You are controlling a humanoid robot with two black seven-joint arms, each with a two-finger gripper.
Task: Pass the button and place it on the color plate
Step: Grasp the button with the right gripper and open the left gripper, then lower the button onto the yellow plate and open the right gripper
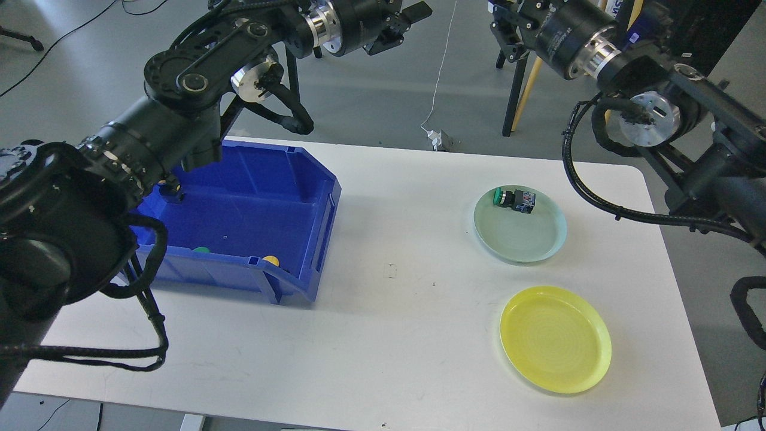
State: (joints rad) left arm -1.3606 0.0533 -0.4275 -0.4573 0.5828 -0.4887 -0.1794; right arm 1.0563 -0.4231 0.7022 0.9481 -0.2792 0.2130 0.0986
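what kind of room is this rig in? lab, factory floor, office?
Most likely a robotics lab or test room, not a production line. The white table holds only a staged setup: a blue bin and two coloured plates. Behind it, a loose cable and power adapter lie on a bare grey floor among equipment stand legs.

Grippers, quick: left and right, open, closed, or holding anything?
Left gripper: open, holding nothing, raised above the table.
Right gripper: seen dark at the top edge; mostly closed, cannot tell if holding anything.
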